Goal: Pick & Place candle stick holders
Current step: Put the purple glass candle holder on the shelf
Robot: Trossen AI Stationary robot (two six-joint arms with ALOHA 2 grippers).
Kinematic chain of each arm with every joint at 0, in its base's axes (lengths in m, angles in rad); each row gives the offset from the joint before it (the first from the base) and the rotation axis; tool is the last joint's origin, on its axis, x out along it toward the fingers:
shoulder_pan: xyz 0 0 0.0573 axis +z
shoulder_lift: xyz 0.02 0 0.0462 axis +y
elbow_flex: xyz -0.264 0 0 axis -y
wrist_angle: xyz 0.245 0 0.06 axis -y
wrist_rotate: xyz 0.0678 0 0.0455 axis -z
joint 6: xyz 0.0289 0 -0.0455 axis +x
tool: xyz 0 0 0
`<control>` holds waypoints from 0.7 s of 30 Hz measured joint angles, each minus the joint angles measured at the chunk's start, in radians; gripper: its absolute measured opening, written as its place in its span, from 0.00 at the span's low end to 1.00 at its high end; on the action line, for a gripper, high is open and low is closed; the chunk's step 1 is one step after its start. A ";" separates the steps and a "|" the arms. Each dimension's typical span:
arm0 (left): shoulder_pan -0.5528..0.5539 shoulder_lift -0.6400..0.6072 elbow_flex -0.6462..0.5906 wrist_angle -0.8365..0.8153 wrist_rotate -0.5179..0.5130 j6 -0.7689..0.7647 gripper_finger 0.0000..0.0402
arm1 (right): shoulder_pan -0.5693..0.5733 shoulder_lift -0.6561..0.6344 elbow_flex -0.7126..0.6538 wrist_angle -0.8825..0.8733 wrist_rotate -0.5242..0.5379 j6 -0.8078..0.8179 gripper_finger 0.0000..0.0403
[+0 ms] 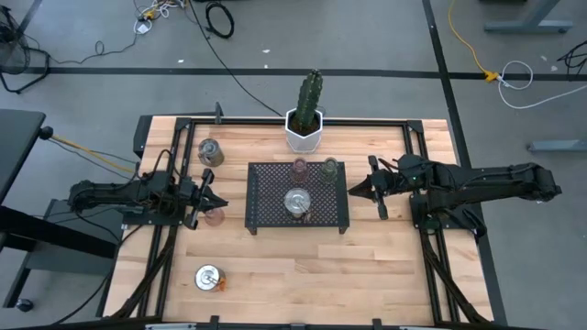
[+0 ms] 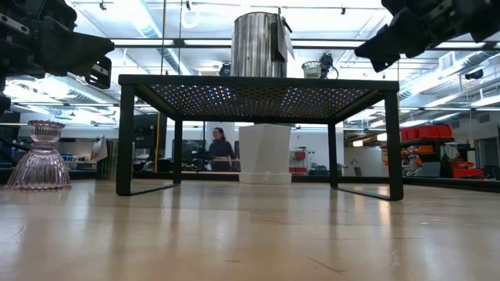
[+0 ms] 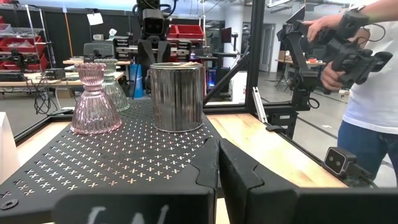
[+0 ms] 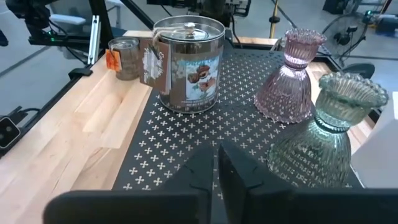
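High view: a black mesh tray (image 1: 275, 215) sits mid-table in front of a white cactus pot (image 1: 304, 131). On the tray stand 1 silver tin (image 1: 297, 203), 1 pink glass holder (image 1: 300, 167) and 1 green glass holder (image 1: 329, 168). Off the tray, a second silver tin (image 1: 210, 152) stands near the table's far left, a third silver tin (image 1: 210, 278) near the front left, and another pinkish glass holder (image 1: 215, 217) just beside the left gripper (image 1: 220, 201). The right gripper (image 1: 353, 191) points at the tray's right edge. Both claws are closed and hold nothing.

Low view: the tray stands on legs, the silver tin (image 2: 256, 44) on top; the pinkish holder (image 2: 41, 156) rests on the table at left. A person (image 2: 220, 150) shows far behind.

Left wrist view: closed fingers (image 3: 208, 171) meet over the tray edge, facing the tin (image 3: 177, 96) and pink holder (image 3: 95, 101). A person's hand (image 3: 331, 74) grips equipment beyond the table.

Right wrist view: closed fingers (image 4: 202, 171) hang over the mesh, near the green holder (image 4: 323, 134), pink holder (image 4: 291, 81) and tin (image 4: 188, 63).
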 joint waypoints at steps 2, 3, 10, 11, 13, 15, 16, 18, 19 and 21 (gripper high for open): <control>0.000 0.000 0.000 0.000 0.000 0.000 0.05 | 0.000 -0.020 -0.020 0.009 0.000 0.000 0.05; 0.000 0.000 0.000 0.000 0.000 0.000 0.05 | 0.000 -0.032 -0.031 0.014 0.000 0.000 0.04; 0.000 0.000 0.000 0.000 0.000 0.000 0.05 | 0.000 -0.091 -0.069 0.023 0.000 0.000 0.01; 0.000 0.000 0.000 0.000 0.000 0.000 0.05 | 0.000 -0.098 -0.072 0.023 0.000 0.000 0.01; 0.000 0.000 0.000 0.000 0.000 0.000 0.05 | 0.000 -0.112 -0.080 0.024 0.000 0.000 0.01; 0.000 0.000 0.000 0.000 0.000 0.000 0.05 | 0.000 -0.125 -0.087 0.023 0.000 0.000 0.01; 0.000 0.000 0.000 0.000 0.000 0.000 0.05 | 0.000 -0.132 -0.089 0.023 0.000 0.000 0.01; 0.000 0.000 0.000 0.000 0.000 0.000 0.05 | 0.000 -0.144 -0.094 0.023 0.000 0.000 0.01; 0.000 0.000 0.000 0.000 0.000 0.000 0.05 | 0.000 -0.148 -0.097 0.024 -0.002 0.000 0.01; 0.000 0.000 0.000 0.000 0.000 0.000 0.05 | 0.000 -0.159 -0.106 0.024 -0.021 0.000 0.01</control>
